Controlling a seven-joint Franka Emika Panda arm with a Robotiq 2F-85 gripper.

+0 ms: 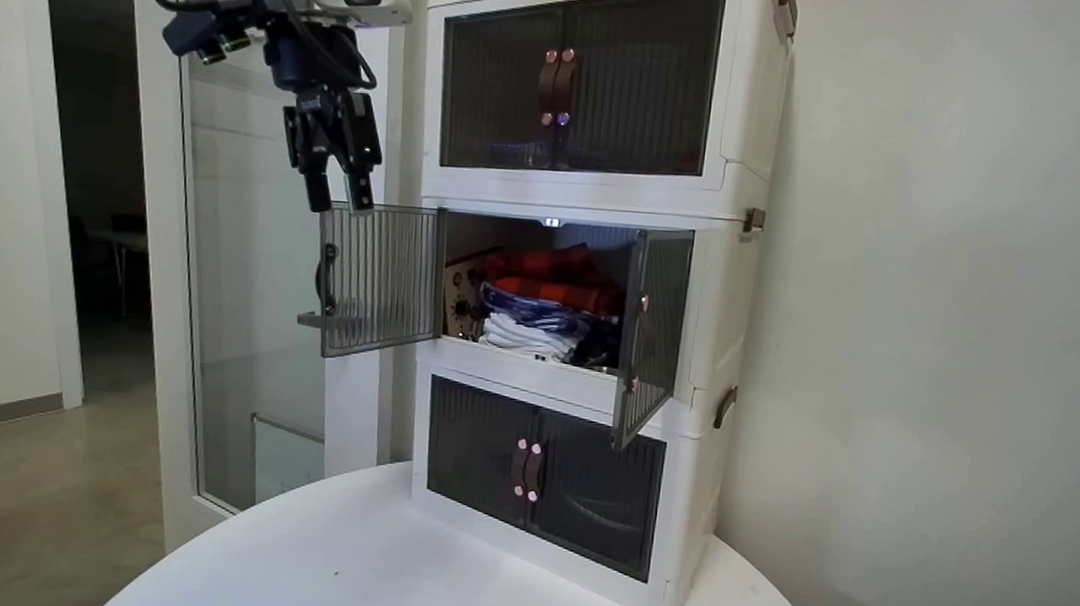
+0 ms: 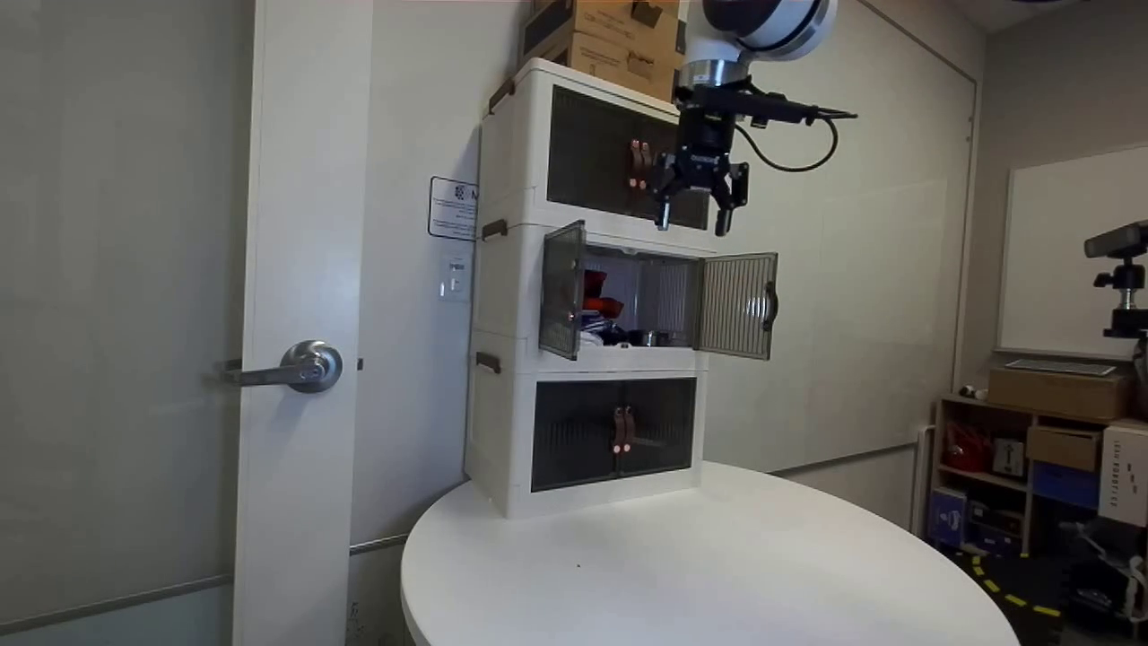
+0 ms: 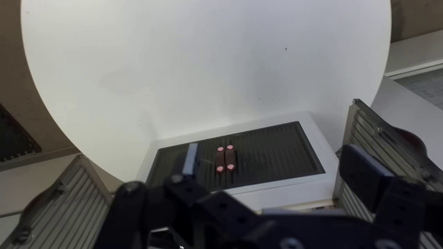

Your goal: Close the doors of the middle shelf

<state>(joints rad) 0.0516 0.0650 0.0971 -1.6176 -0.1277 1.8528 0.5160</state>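
Note:
The middle shelf (image 1: 727, 307) of a white cabinet has both ribbed, see-through doors swung open. In an exterior view, the left door (image 1: 385, 278) and the right door (image 1: 660, 330) stick out toward the front. Both also show in an exterior view: left door (image 2: 562, 292), right door (image 2: 737, 305). The wrist view shows the left door (image 3: 377, 145) at right and the right door (image 3: 69, 207) at left. Folded clothes (image 1: 539, 312) lie inside. My gripper (image 1: 342, 196) is open and empty, pointing down in front of the cabinet, around the doors' top-edge height. It shows also in the wrist view (image 3: 277, 166).
The top shelf (image 1: 572, 186) and bottom shelf (image 1: 538, 531) have shut doors with brown handles. The cabinet stands on a round white table (image 1: 321, 573). Cardboard boxes (image 2: 619, 63) sit on top. A framed glass door (image 1: 251, 226) stands behind at the left.

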